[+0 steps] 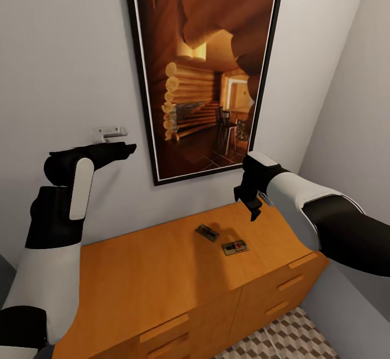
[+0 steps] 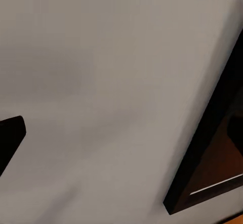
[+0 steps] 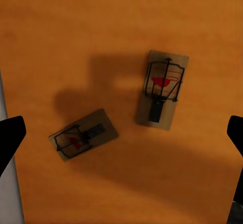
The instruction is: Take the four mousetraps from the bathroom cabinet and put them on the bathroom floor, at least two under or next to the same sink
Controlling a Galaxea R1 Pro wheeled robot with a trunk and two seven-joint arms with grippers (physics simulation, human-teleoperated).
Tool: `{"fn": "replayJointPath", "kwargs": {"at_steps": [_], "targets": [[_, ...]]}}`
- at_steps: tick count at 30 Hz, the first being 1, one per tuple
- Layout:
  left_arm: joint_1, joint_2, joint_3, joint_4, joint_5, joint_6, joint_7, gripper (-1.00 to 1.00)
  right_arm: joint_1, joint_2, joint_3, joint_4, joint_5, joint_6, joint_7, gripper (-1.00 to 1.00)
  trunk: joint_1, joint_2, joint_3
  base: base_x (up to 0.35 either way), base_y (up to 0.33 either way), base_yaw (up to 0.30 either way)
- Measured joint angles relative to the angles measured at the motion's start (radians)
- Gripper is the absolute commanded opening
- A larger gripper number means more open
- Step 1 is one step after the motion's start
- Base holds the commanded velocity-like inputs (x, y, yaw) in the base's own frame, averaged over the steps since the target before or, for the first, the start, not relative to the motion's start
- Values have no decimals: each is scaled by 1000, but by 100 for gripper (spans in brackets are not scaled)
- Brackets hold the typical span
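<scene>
Two mousetraps lie flat on the top of the orange-brown cabinet [image 1: 162, 272], toward its back right corner, close to the wall edge. The nearer-to-wall mousetrap [image 1: 207, 233] sits just beside the second mousetrap [image 1: 235, 247], the two apart and not touching; the second lies closer to the cabinet's right edge. In the right wrist view the same pair shows from above: one trap [image 3: 83, 134] lies slanted, the other [image 3: 162, 88] nearly square to the cabinet's edge, each with wire parts and a red patch on its board.

The right gripper [image 1: 253, 211] hangs above the cabinet top over the two traps, pointing down, touching neither. Its dark fingertips [image 3: 10, 138] sit at opposite sides of the wrist view, so the jaws stand wide apart with nothing between them.

The left gripper [image 1: 127, 149] is raised beside the cabinet's left end, pointing at the white wall near a small wall fitting [image 1: 110, 132] and the framed picture [image 1: 206, 72]. One dark fingertip [image 2: 10, 138] shows against the wall; whether those jaws are apart or together I cannot tell.

A strip of cube-patterned bathroom floor [image 1: 292, 340] shows below the cabinet's drawer fronts.
</scene>
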Motion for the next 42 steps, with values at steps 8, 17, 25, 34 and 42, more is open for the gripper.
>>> {"fn": "replayJointPath", "kwargs": {"at_steps": [8,17,25,34,42], "targets": [[0,0,0,0,0,0,0,100,0,1,0,0,-1,0,0,100,0,0,0,0,4,0],[0,0,0,0,0,0,0,100,0,2,0,1,-5,0,0,100,0,0,0,0,25,0],[0,0,0,0,1,0,0,100,0,7,1,1,-8,0,-1,100,0,0,0,0,6,0],[0,0,0,0,1,0,0,100,0,11,-1,2,-11,0,-1,100,0,0,0,0,1,0],[0,0,0,0,2,0,0,100,0,15,-3,2,-13,-1,-2,100,0,0,0,0,0,0]]}}
